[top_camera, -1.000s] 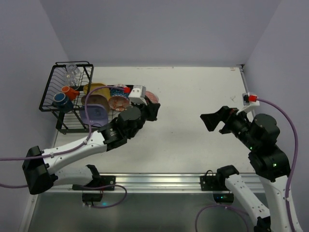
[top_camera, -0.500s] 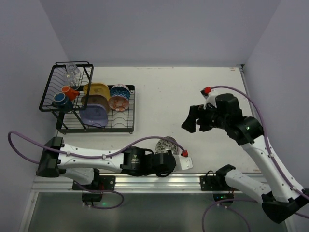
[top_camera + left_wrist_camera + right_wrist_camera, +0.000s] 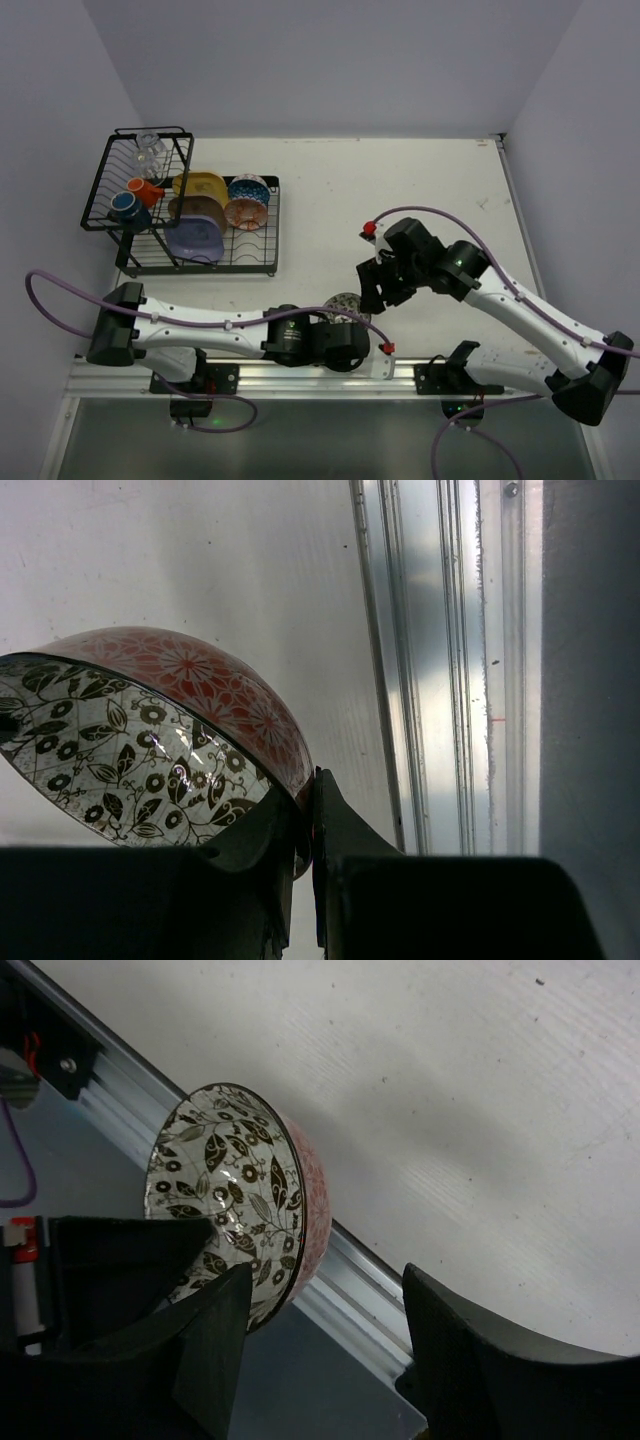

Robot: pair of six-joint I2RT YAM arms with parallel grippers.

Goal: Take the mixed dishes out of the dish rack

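Top view: rack (image 3: 230, 268), black wire, at the table's (image 3: 430, 190) far left. Its flat tray holds a yellow plate (image 3: 200, 184), tan plate (image 3: 195, 208) and lavender plate (image 3: 195, 240) on edge, with a blue-white bowl (image 3: 248, 188) and a brown bowl (image 3: 245, 212). The raised basket holds an orange mug (image 3: 145, 190), a dark mug (image 3: 125, 207) and a glass (image 3: 148, 150) that is faint behind the wires. The left arm lies along the near edge; the left gripper (image 3: 345, 318) holds a patterned bowl (image 3: 343, 302) near that edge, well apart from the rack, with its fingertips hidden under bowl and wrist. The right gripper (image 3: 375, 295) is just beside the bowl on its right, and its jaws are too dark to read from above. Left wrist view: the bowl is tilted, red flowered outside and black leaves on white inside. The two fingers (image 3: 345, 830) are clamped on its lower rim, one inside and one outside. The bowl's left edge is cut off and the finger bases are lost in shadow; the rail (image 3: 455, 680) is to the right. Right wrist view: the right jaws stand apart with part of the bowl's rim showing between them. The bowl sits just beyond one finger, which hides its lower rim, so contact cannot be told. The left gripper shows as a dark block covering part of the bowl's inside.
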